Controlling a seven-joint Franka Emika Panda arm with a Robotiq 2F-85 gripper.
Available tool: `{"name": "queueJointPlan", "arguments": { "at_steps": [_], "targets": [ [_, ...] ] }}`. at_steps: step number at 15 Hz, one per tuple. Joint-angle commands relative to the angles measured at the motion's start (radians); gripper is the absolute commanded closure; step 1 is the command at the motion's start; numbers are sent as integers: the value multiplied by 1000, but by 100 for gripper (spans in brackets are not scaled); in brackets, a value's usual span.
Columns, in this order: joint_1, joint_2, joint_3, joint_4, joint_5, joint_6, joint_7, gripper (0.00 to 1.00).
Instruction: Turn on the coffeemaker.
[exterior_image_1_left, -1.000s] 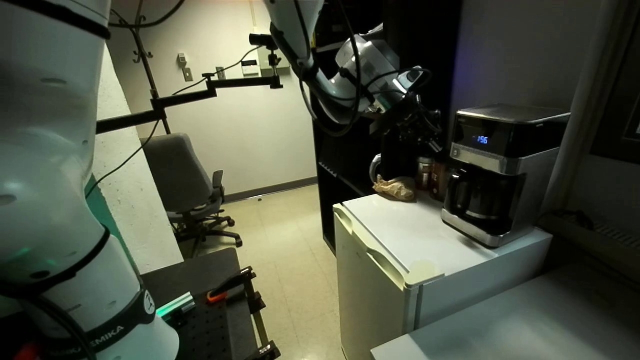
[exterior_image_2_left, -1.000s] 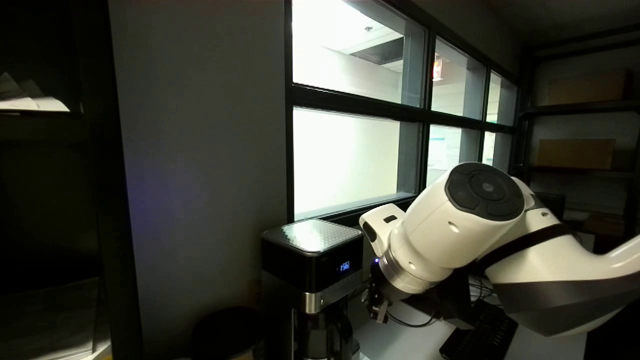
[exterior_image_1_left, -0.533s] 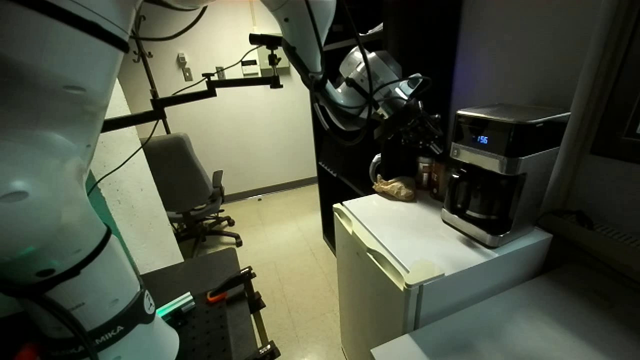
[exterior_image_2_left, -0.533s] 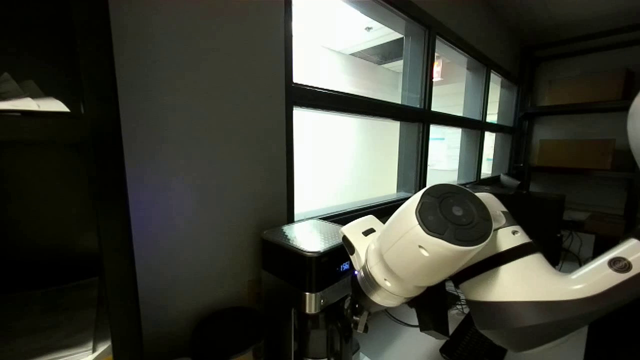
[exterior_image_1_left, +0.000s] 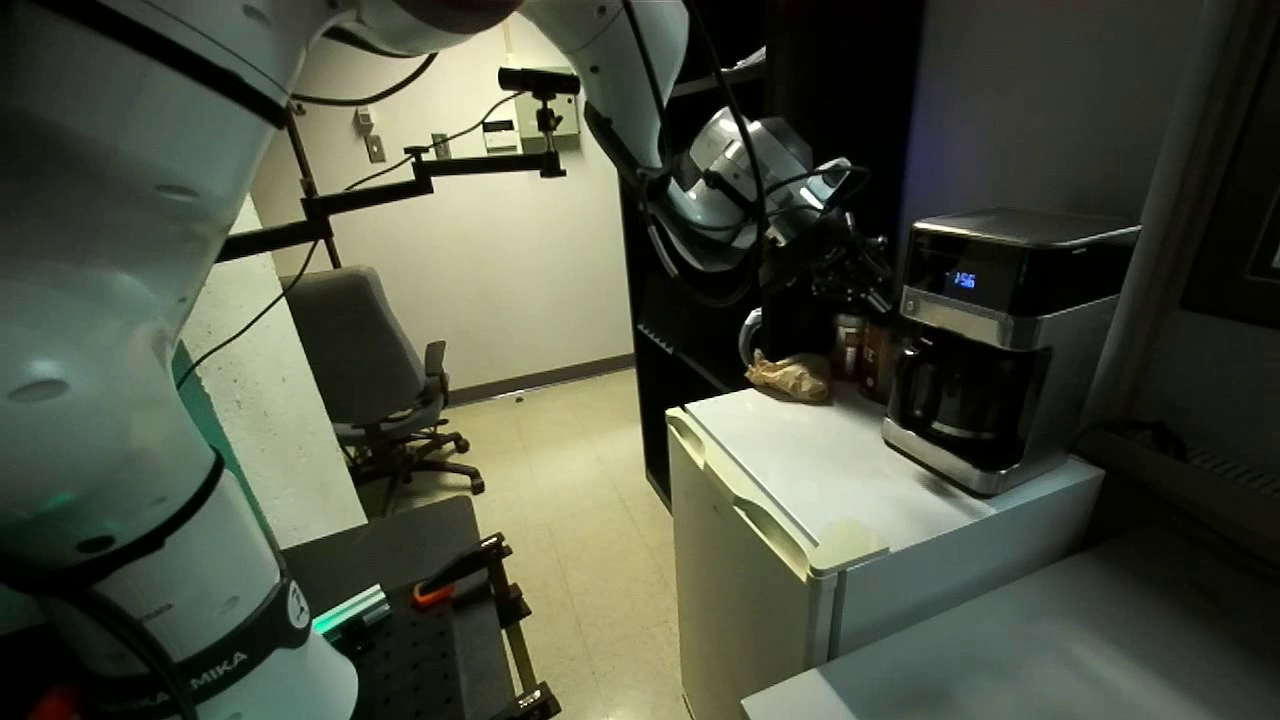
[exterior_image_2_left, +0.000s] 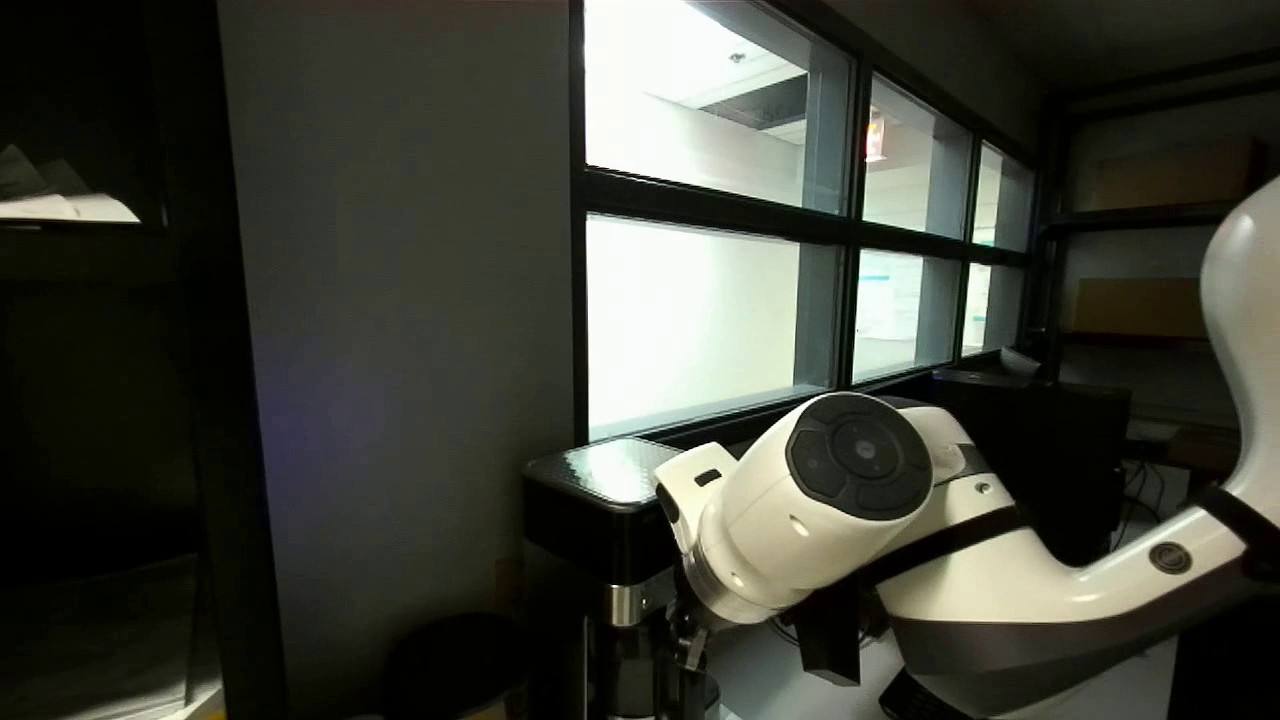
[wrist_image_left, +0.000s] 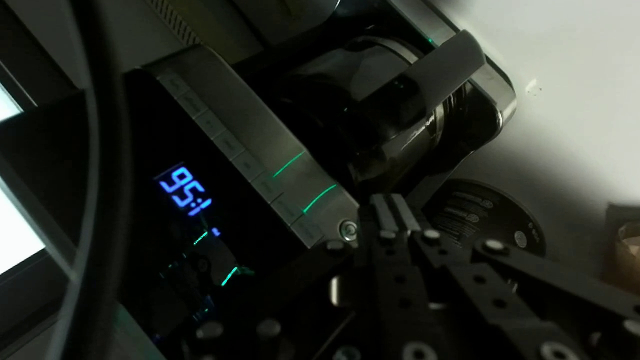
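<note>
While the white cabinet (exterior_image_1_left: 850, 470) bears the coffeemaker (exterior_image_1_left: 1020, 328), your gripper (wrist_image_left: 394, 212), pressed together, hangs close in front of the coffeemaker; inside the coffeemaker you see the carafe (exterior_image_1_left: 965, 392), its contents too dark to tell.

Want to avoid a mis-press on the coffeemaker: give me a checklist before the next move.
1. Display on the coffeemaker lit: ok, blue digits glow.
2. Round button, likely power, in sight: ok, in the wrist view.
3. End effector shut for pressing: ok.
4. Fingertips lined up with that button: not ok, they show beside it in the wrist view.
5. Fingertips clear of the coffeemaker: cannot tell, gap hard to judge.
6. Carafe in place: ok, in the coffeemaker's lower half.
</note>
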Motion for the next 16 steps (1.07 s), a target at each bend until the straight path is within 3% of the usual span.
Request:
{"name": "queueJointPlan", "arguments": {
  "at_steps": [1, 9, 16],
  "targets": [
    [23, 56, -19, 85, 0, -18, -21, 100],
    [28, 115, -22, 167, 16, -28, -44, 100],
    [23, 121, -31, 174, 21, -30, -43, 100]
  ]
}}
